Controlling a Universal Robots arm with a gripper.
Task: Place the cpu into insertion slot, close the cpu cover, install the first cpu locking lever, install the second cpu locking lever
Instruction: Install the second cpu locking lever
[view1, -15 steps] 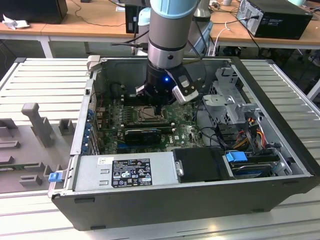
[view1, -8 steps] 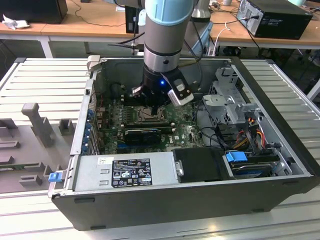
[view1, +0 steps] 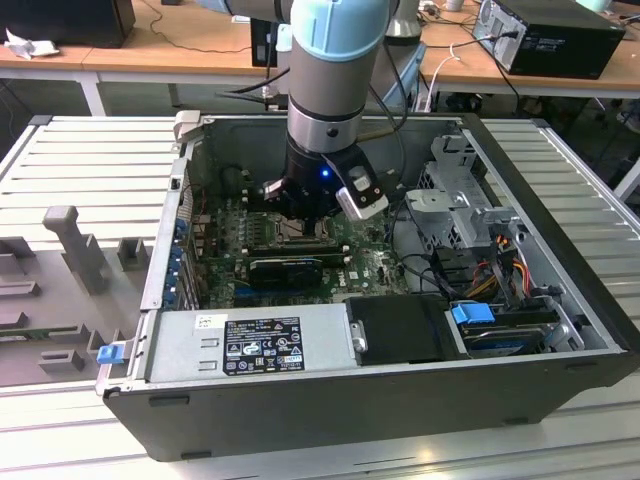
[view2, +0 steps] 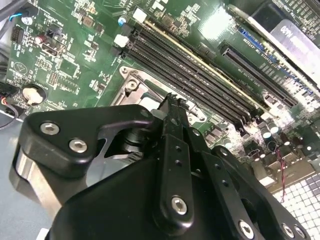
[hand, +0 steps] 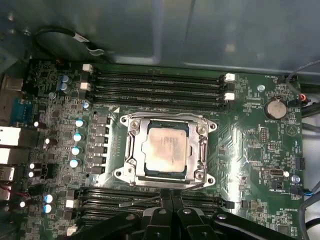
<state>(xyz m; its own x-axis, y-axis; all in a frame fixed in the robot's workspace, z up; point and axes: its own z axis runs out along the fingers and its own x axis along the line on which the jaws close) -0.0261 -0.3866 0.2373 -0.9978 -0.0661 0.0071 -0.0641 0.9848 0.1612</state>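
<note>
Now we see the cpu (hand: 167, 152) seated in the insertion slot (hand: 131, 150), cpu cover (hand: 202, 146) down; end effector (hand: 171, 197) fingers together, empty, just beside it.

A ribbed grey metal table (view1: 90, 160) stands before wooden desks (view1: 190, 45) strung with cables.
</note>
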